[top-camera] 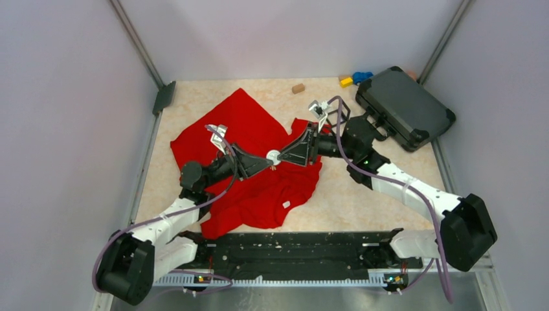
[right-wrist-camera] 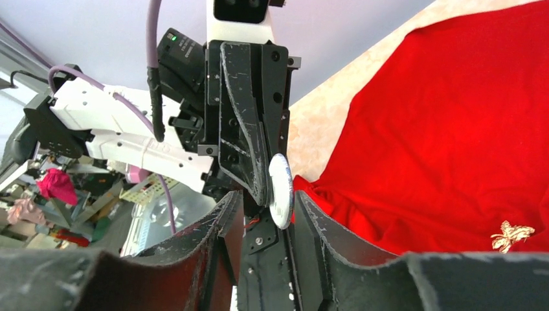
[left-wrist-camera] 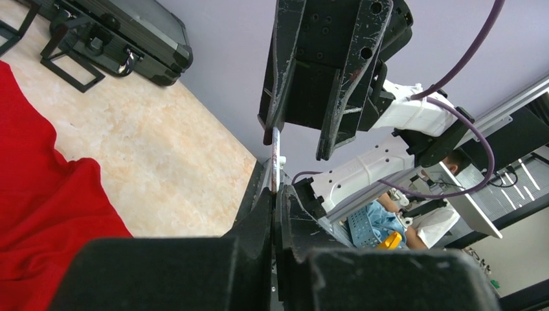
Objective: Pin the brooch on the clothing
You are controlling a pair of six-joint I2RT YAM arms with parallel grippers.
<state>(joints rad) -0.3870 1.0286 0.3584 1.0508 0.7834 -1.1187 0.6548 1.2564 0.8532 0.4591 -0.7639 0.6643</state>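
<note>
My left hand [left-wrist-camera: 276, 194] pinches what I take for the brooch [right-wrist-camera: 281, 191] above the clothing [right-wrist-camera: 453, 129], mid-tabletop [top-camera: 362, 188]. My right hand [right-wrist-camera: 265, 197] is part open beside it. Nothing pinned yet.

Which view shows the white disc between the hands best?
Right wrist: the white disc shows part of its round face, close up. Top external shows it as a small white dot; left wrist sees only its thin edge.

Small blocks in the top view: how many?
3: brown block at the far edge, yellow block and blue block together by the black case. More may hide behind it.
</note>
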